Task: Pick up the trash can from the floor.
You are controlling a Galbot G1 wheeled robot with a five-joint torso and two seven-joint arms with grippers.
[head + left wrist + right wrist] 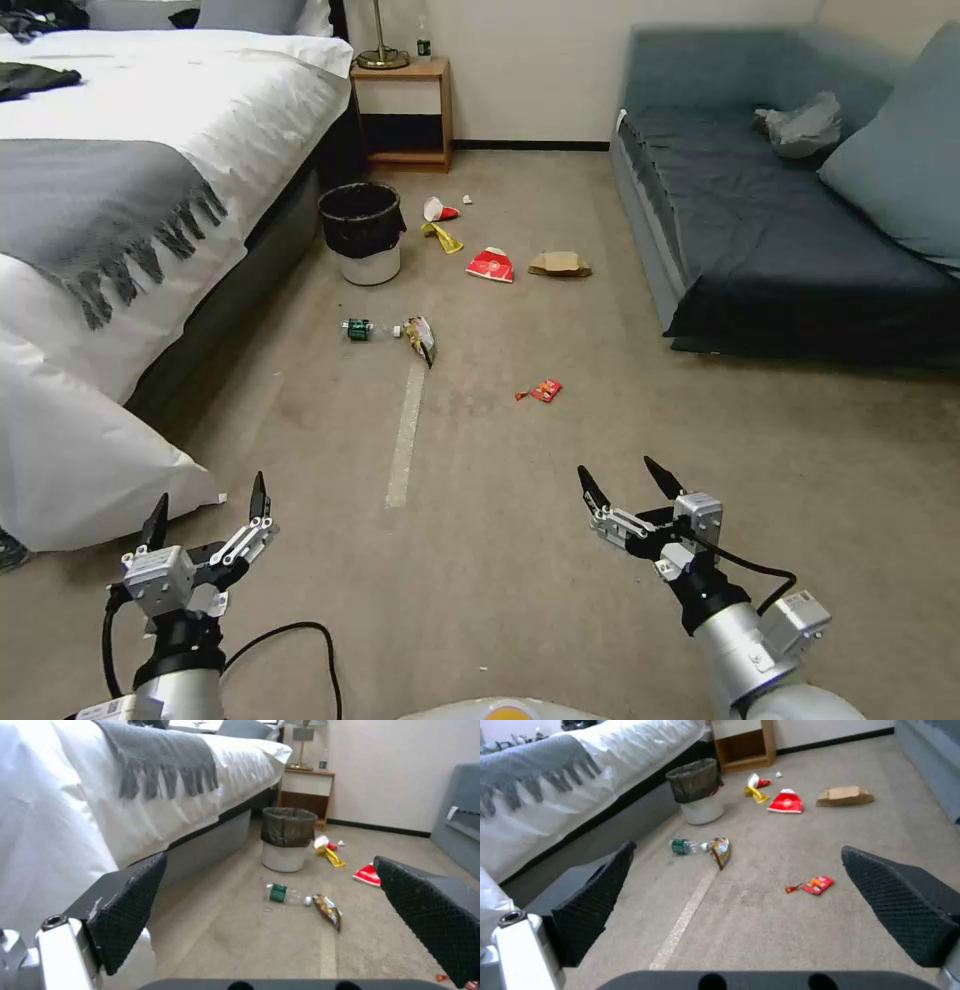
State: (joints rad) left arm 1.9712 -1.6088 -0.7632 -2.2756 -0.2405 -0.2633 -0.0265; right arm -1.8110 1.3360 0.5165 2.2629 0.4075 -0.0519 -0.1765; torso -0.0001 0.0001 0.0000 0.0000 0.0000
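Plainly, both arms are held low and forward over the beige-brown short-pile carpet floor (520, 520), empty, as though kept ready while the robot is too far off to reach anything. The left gripper (207, 522) has its jaws spread wide with nothing between them, and the right gripper (632, 482) is equally wide and holds nothing.

Well ahead of the left jaws, and a little toward the right gripper's side, stands the small round white trash can (364, 234) lined with a black plastic bag folded over its rim. It is upright on the carpet, just beside the dark base of the white-sheeted bed (150, 150), probably set there to be within reach of the bedside.

Between the jaws and the can lie a clear plastic bottle with a green label (360, 328) and a crumpled snack wrapper (422, 338), near the far end of a pale tape strip (404, 432). A small red packet (543, 390) lies ahead of the right jaws. My judgement is that the approach has to be closed before any grasp.
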